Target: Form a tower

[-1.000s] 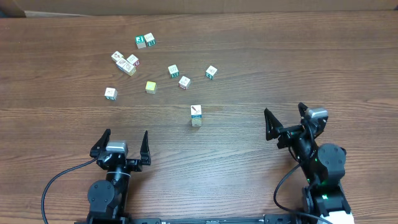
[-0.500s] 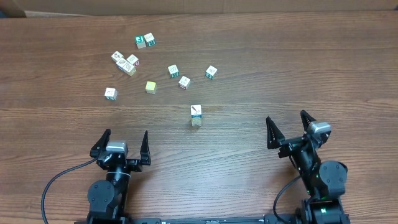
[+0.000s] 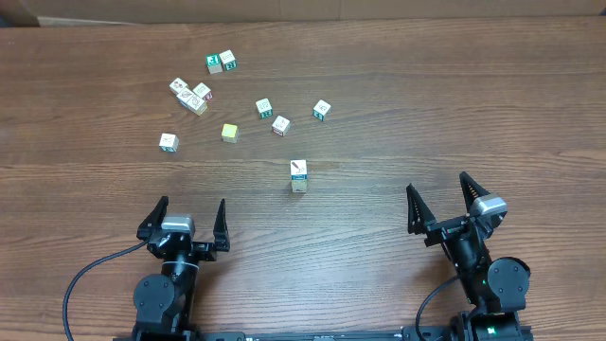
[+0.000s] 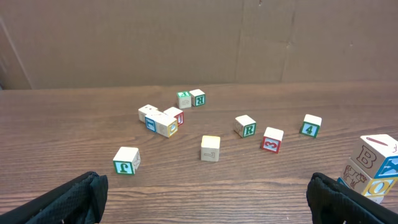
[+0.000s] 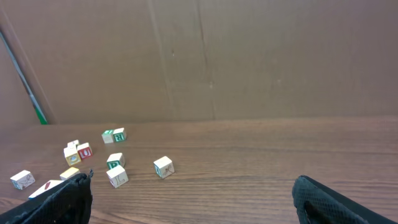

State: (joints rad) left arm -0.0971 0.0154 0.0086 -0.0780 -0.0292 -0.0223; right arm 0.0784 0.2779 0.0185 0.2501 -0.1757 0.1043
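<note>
The tower [image 3: 298, 176] is a short stack of pale picture cubes, one cube wide, standing upright mid-table. It shows at the right edge of the left wrist view [image 4: 375, 168]. In the right wrist view only the tower's top [image 5: 47, 186] peeks out beside my left finger. My right gripper [image 3: 437, 189] is open and empty, to the right of the tower and nearer the front edge, well apart from it. My left gripper [image 3: 190, 210] is open and empty at the front left. Bare wood lies between the fingers in both wrist views [image 4: 202, 199] [image 5: 193, 199].
Several loose lettered cubes [image 3: 281, 124] lie scattered behind the tower, towards the back left. Among them is a pale cube with a yellow-green top [image 3: 229, 132]. A pair of cubes [image 3: 221, 62] sits farthest back. A cardboard wall [image 4: 199, 37] closes the table's far side.
My right arm has drawn back towards the front edge and a little to the right, jaws still open. The tower, the loose cubes and the left arm have not moved.
</note>
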